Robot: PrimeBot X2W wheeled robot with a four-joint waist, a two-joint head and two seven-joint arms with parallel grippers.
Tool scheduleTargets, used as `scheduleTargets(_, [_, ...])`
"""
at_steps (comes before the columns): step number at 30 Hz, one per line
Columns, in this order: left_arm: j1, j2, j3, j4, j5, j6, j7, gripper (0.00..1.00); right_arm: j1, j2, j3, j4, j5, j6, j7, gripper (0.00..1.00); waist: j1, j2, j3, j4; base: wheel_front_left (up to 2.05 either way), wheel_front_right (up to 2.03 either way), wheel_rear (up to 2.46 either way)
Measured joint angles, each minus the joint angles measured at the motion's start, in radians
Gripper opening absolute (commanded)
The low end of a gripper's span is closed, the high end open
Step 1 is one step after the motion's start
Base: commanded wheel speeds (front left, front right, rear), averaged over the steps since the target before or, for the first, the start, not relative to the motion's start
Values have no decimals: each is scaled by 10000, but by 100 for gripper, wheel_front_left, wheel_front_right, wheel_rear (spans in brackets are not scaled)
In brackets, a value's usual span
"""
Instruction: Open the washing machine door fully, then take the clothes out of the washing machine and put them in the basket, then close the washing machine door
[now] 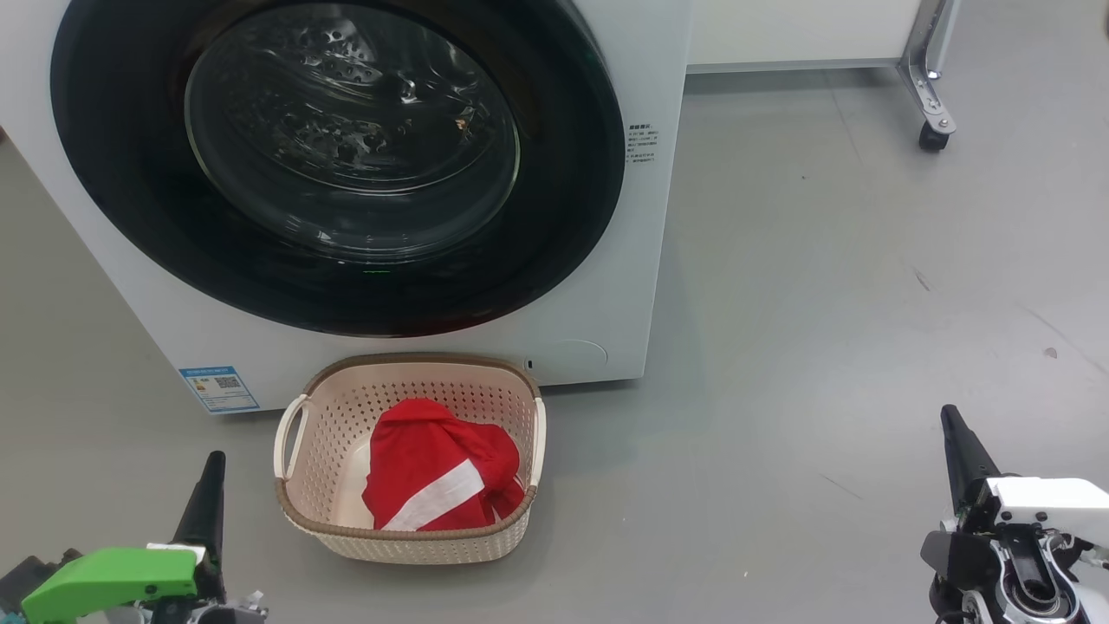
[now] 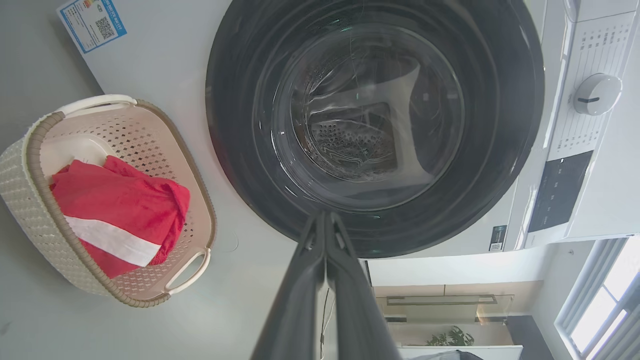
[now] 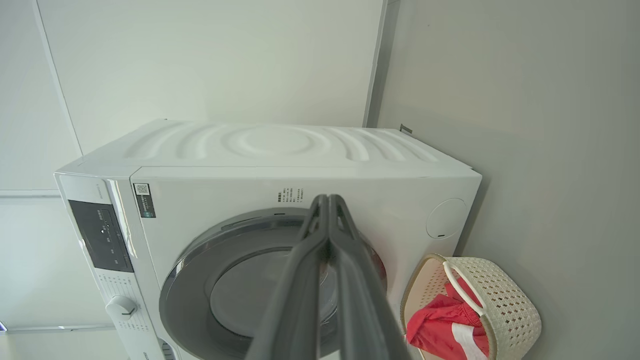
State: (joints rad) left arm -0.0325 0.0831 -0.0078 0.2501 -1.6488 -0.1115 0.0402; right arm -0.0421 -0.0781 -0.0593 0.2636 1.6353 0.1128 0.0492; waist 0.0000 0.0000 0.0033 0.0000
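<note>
The clothes (image 1: pixel 433 477), red cloth with a broad white stripe, lie bunched in the basket (image 1: pixel 416 544), toward its right side, at the lower middle of the head view. The cream basket with its brown rim stands on the grey floor (image 1: pixel 823 303), just below the washing machine door (image 1: pixel 351 139) and close to the foot of the washing machine (image 1: pixel 645 217). The door fills the upper left of that view. Its glossy black ring lies flat against the white front, and the steel drum shows through the clear glass. A small blue label (image 1: pixel 219 389) sits on the machine's front at the lower left, just left of the basket, and a block of small printed text sits right of the door. The left gripper (image 1: pixel 210 468) is at the lower left of the head view, left of the basket and apart from it. Its two dark fingers are pressed together with nothing between them; in the left wrist view they meet in a point in front of the door's rim. The right gripper (image 1: pixel 956 433) is at the lower right, well away from the basket and the machine, over bare floor. In the right wrist view its fingers also lie together and hold nothing. At the upper right of the head view a metal leg with a black wheel (image 1: pixel 933 134) stands on the floor. In the left wrist view a round white dial (image 2: pixel 596 94) sits on the machine's panel at the upper right.
</note>
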Motion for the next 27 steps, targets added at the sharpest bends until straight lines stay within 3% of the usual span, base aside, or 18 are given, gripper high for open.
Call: scheduleTargets(27, [-137,0,59,142,-157,-12,40,0,-115,-4,-54,77,219,6,31,0,0,0,-3,-1,0,0,0])
